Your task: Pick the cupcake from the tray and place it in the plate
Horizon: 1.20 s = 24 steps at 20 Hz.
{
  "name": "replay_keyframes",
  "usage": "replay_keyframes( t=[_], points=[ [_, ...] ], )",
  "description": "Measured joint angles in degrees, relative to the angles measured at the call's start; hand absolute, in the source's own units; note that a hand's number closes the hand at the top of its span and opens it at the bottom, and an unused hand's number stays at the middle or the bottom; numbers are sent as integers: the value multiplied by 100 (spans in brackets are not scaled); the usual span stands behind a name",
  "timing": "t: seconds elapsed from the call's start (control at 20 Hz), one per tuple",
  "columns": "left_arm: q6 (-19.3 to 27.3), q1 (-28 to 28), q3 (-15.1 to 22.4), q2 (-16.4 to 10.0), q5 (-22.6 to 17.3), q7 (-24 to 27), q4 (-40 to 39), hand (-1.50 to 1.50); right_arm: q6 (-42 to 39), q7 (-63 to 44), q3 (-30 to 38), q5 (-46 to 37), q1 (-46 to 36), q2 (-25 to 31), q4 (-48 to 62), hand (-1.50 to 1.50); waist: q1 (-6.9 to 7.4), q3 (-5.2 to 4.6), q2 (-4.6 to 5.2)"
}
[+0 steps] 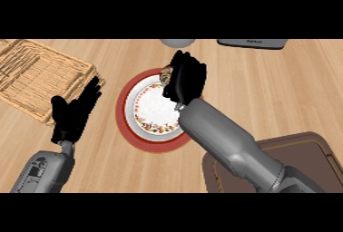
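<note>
**A:** Where is the cupcake (pixel 166 73)?

**B:** In the right hand (pixel 188 78), as far as I can tell. Its fingers curl round something, and only a brownish bit shows at the hand's left edge. The rest is hidden.

**A:** And the plate (pixel 155 108)?

**B:** Under that hand and a little to its left. The hand hangs over the plate's far right rim, so the plate's white middle lies back toward the wrist and leftward.

**A:** So which way for the coming move?

**B:** My judgement: a small shift back and left, then down, before the fingers open. Released here, the cupcake might land on the rim.

**A:** The tray (pixel 308 149)?

**B:** Behind the hand, under the forearm, showing on both sides.

**A:** The left hand (pixel 77 108)?

**B:** Open, resting left of the plate, farther from the cupcake.
</note>
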State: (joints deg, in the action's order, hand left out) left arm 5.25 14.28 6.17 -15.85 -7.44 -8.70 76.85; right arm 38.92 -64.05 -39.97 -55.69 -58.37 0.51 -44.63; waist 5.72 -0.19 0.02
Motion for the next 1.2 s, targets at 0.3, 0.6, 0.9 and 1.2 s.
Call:
replay_keyframes(
  t=[0.3, 0.6, 0.9, 1.2],
  points=[
    [37, 23, -78, -5, -2, -44, 30, 0, -15, -173, -395, 605, 391, 8, -200, -150, -55, 13, 44],
    [8, -39, -187, -5, -7, 89, -30, 0, 400, 114, -831, 1435, 666, -2, -366, -150, -152, 18, 60],
    [-26, -161, -252, -40, -4, 74, 73, 0, 1037, 383, -1187, 1252, 325, -1, -487, -150, -246, 19, 33],
    [-11, -195, -254, -30, 24, 15, 148, 0, 1797, 247, -1206, 1035, 146, -13, -1125, -150, -248, 21, 13]
  ],
)
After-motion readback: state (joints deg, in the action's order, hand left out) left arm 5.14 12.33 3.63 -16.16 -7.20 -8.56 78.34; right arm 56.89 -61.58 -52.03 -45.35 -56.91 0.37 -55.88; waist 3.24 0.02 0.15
